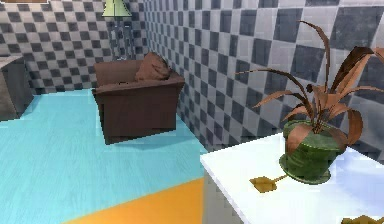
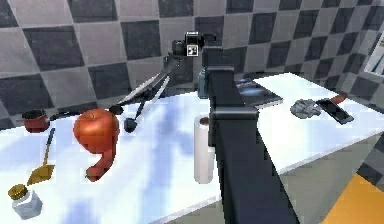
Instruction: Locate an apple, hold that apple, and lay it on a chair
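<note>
The arm [image 2: 238, 150] extends across the white tabletop [image 2: 150, 170], jaws slanting toward the apple [image 2: 95, 130]; their state and any hold cannot be told.

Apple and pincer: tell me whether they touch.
Cannot tell. In the arm side view the pincer ends close to the apple; neither contact nor a gap shows plainly.

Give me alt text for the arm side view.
A red apple lies on a white table, and the gripper ends just right of it in the picture. A white cylinder stands beside the dark arm.
</note>
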{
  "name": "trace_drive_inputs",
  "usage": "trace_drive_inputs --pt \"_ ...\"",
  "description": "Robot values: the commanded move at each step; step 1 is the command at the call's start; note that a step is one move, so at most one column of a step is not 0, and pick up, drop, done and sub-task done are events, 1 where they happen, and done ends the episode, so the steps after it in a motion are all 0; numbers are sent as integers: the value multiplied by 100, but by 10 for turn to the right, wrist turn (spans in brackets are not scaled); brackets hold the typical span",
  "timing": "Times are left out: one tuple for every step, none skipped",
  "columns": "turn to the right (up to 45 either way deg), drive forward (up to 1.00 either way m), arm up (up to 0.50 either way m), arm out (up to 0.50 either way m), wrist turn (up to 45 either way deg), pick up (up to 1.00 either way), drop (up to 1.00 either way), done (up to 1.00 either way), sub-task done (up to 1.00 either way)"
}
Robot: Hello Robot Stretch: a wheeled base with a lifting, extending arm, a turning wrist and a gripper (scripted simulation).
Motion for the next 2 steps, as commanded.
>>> trace_drive_inputs --pt "0 0 0 -48 0 0 0 0 0" --pt "-450 0 0 0 0 0 0 0 0"
